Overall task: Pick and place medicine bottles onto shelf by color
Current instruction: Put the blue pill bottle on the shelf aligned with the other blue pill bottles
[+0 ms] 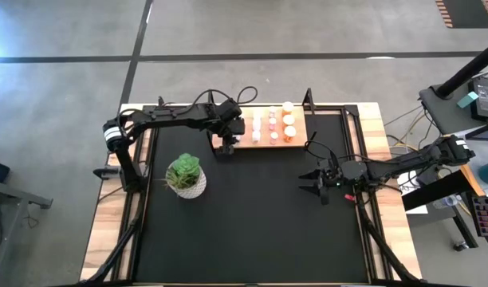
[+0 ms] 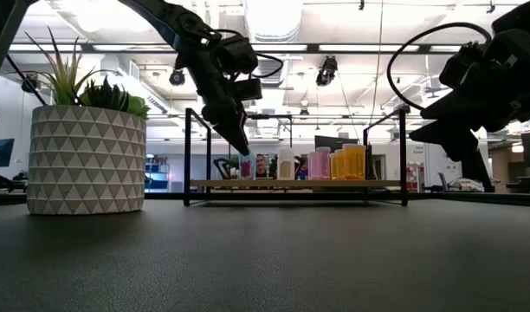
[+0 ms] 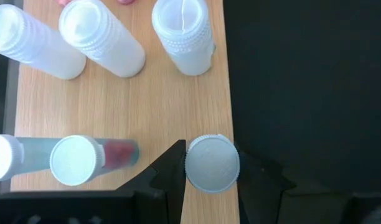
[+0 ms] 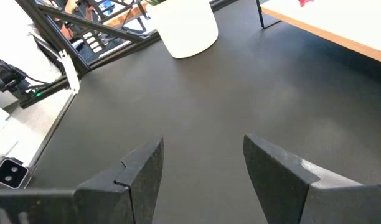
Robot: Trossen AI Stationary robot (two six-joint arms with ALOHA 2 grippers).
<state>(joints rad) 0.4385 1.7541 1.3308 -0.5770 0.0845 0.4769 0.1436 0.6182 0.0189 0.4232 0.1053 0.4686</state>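
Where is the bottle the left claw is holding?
In the high view, the held bottle sits in the left claw at the shelf's left front corner, beside the white bottles.

Black tabletop (image 1: 252, 215), potted plant (image 1: 186, 175), wooden shelf (image 1: 298, 127) bearing roughly ten bottles (image 1: 289, 119).

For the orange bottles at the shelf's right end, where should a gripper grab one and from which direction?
Judging by pose, grip the cap or upper body of an orange bottle from straight above. They stand upright on the shelf, packed against pink neighbours, and the black end frame blocks a sideways approach. The right gripper, open over the table, is free.
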